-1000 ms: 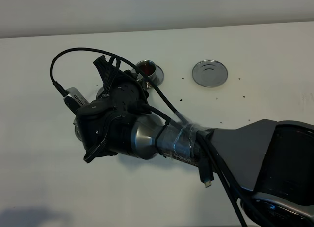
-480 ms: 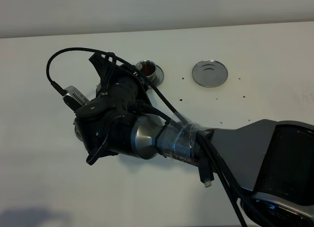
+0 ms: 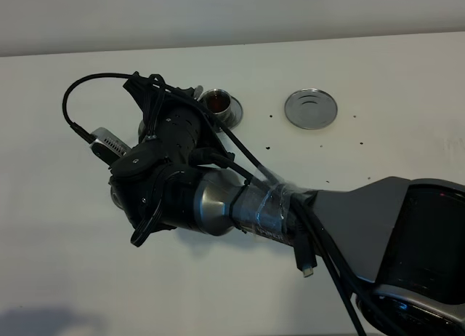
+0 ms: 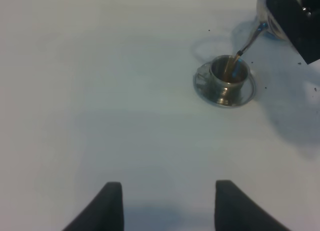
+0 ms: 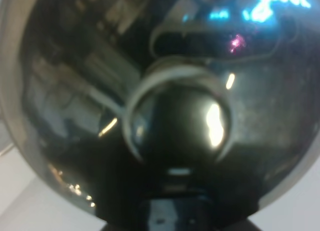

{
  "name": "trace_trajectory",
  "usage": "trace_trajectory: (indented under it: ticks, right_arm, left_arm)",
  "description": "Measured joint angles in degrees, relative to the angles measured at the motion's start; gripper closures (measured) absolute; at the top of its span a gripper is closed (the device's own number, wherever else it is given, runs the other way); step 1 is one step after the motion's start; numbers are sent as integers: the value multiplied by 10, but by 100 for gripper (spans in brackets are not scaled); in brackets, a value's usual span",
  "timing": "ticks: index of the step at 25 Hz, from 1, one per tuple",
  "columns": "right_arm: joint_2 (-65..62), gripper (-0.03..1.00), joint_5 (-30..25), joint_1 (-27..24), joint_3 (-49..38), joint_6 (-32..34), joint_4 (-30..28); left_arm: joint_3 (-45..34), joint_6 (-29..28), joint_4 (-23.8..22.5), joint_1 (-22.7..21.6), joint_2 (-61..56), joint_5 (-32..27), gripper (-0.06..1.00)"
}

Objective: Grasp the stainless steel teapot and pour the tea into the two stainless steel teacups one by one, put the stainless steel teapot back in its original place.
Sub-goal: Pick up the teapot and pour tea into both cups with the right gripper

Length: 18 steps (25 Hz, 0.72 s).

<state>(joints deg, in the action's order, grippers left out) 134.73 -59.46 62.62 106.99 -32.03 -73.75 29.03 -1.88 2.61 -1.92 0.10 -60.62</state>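
My right gripper (image 3: 156,96) is clamped tight on the stainless steel teapot (image 5: 175,123). Its domed lid and knob fill the right wrist view, hard up against the jaws. The pot hangs tilted over the table (image 4: 100,91), its spout (image 4: 254,36) just above a teacup (image 4: 229,73) on its saucer (image 4: 247,93), with tea streaming in. The other teacup (image 3: 220,102) holds dark tea, and the round steel disc (image 3: 311,108) lies to its right in the high view. My left gripper (image 4: 167,191) stands wide open and empty, well apart from the cup.

White tabletop (image 3: 392,81) carrying round steel disc (image 3: 311,108), lying well apart from saucer (image 3: 234,115) bearing teacup (image 3: 218,100). One saucer (image 4: 249,91) showing in left wrist view. Dark specks (image 3: 270,144) dotting surface.
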Motion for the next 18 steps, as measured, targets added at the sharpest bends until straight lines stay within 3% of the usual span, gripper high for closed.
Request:
trace_trajectory:
  ticks: [18]
  right_arm:
    - [0, 79, -2, 0, 0, -7, -37]
  left_arm:
    - [0, 0, 0, 0, 0, 0, 50]
